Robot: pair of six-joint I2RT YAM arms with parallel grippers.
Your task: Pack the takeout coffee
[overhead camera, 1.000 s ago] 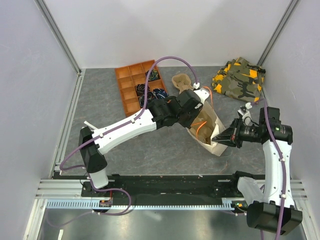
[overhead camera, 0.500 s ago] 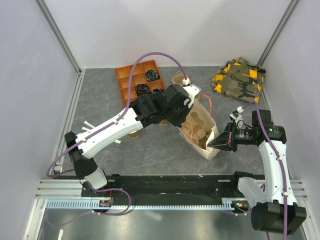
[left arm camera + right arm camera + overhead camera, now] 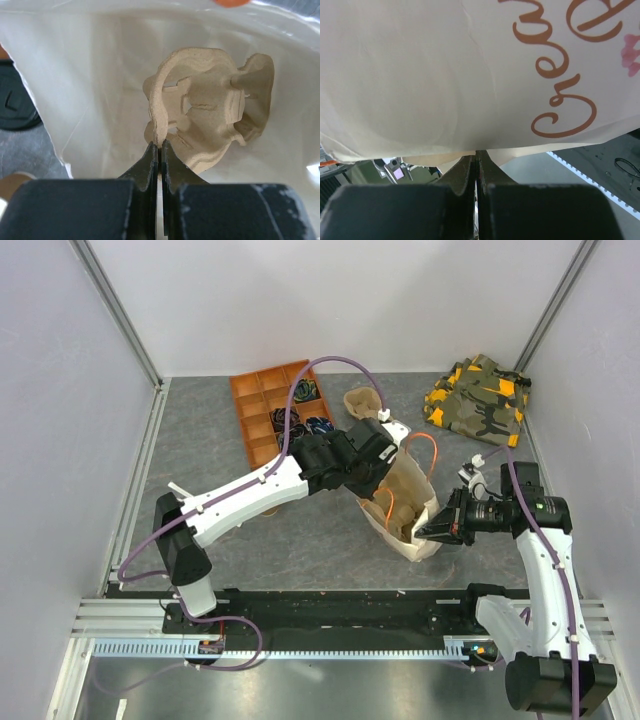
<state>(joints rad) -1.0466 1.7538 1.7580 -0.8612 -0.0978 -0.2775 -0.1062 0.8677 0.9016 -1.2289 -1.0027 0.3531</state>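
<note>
Takeout coffee [image 3: 15, 102] was unpacked: what was judged to be its black lid lay on the desk [image 3: 330, 540] at 9 o'clock, outside the bag [image 3: 90, 65], and showed in the left wrist view alone. Right end effector [image 3: 476, 155] was clenched on the bag's edge, probably to steady it. Left end effector [image 3: 159, 147] was clenched on the rim of the pulp carrier [image 3: 210, 115] inside the bag, a grip the top view hid.

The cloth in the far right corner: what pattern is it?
The cloth is olive camouflage with orange patches; top view.
</note>
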